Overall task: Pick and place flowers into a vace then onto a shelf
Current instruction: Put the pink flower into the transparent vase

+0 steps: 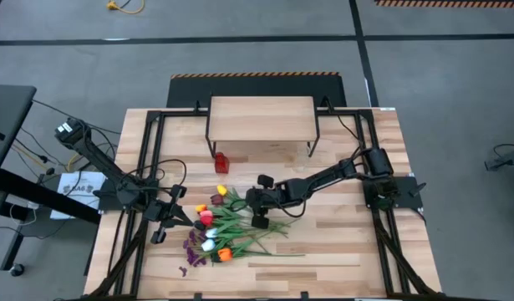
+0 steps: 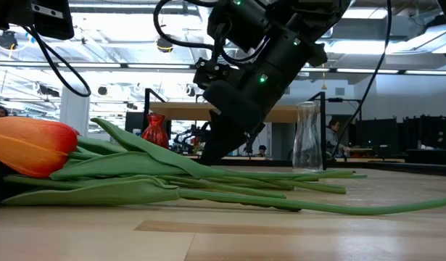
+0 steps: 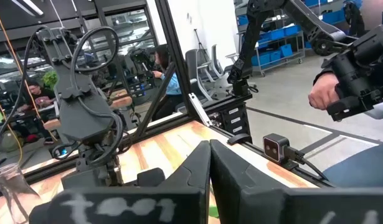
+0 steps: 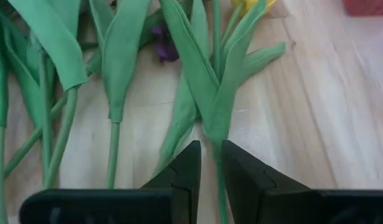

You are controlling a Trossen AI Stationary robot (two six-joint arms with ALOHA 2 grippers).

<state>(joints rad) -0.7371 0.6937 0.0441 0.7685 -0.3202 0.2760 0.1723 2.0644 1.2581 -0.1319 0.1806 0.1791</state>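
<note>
The flowers (image 1: 219, 226) lie flat in a loose bunch on the big wooden table (image 1: 340, 251), near its front edge. Their blooms point toward the left arm and their long green stems (image 4: 114, 124) spread out toward the right. One orange tulip (image 2: 30, 145) lies very close to the low camera.

The right gripper (image 1: 261, 219) is down low over the stems. Its two dark fingers (image 4: 190, 165) are almost together, with one thin green stem (image 4: 221, 186) in the small gap between them. It is not yet pinched on that stem.

The left gripper (image 1: 160, 230) waits at the left side of the table, just beside the blooms. Its fingers (image 3: 200, 165) are pressed together and hold nothing.

The shelf (image 1: 261, 119) stands at the back of the table, well apart from the flowers. A small red vase (image 1: 221, 161) sits just in front of it. A clear glass vase (image 2: 307, 138) stands on the table too.
</note>
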